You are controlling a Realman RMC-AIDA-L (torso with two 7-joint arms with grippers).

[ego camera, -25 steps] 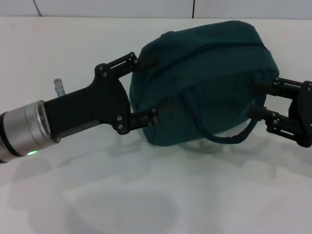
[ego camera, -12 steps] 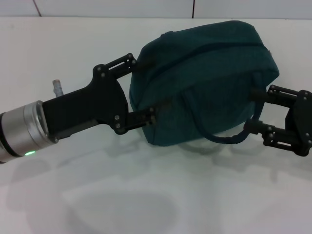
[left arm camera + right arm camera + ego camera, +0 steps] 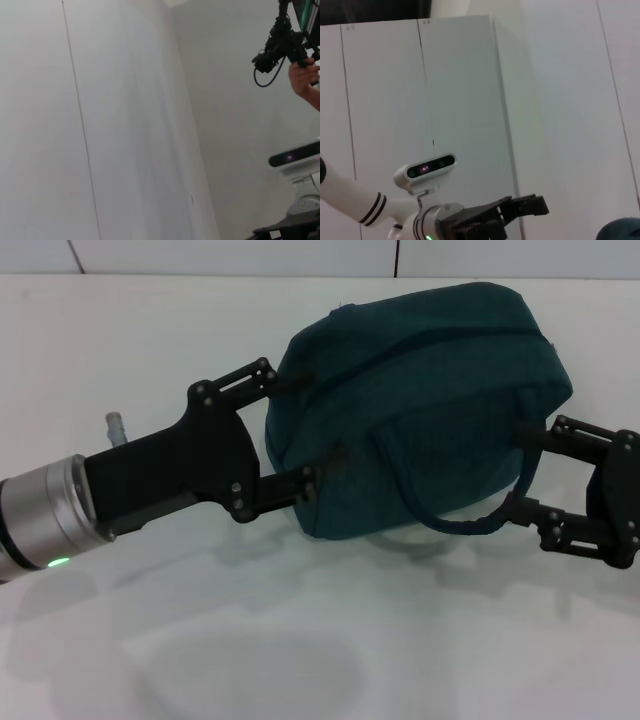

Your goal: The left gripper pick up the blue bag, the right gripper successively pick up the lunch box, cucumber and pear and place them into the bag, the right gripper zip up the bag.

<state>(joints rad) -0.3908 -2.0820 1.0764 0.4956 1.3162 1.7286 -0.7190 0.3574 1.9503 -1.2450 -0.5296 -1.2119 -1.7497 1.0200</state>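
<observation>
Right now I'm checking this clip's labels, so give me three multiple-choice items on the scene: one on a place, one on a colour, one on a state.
1. Where is the left gripper, the black angular claw with a silver wrist?
A. At the dark teal fabric bag's left end
B. Under the table
C. On the bag's strap

2. What colour is the small light on the left gripper's wrist?
A. Red
B. Green
C. Blue

3. How is the all-black jointed right gripper?
A. Clamped on a pear
B. Open, fingers apart at the bag's right end
C. Out of sight

Answers: 1 A, its two fingers span that end in the head view. 2 B, a green dot glows below the silver ring. 3 B, its fingers stand spread beside the bag, the lower one next to the dark loop handle.
</observation>
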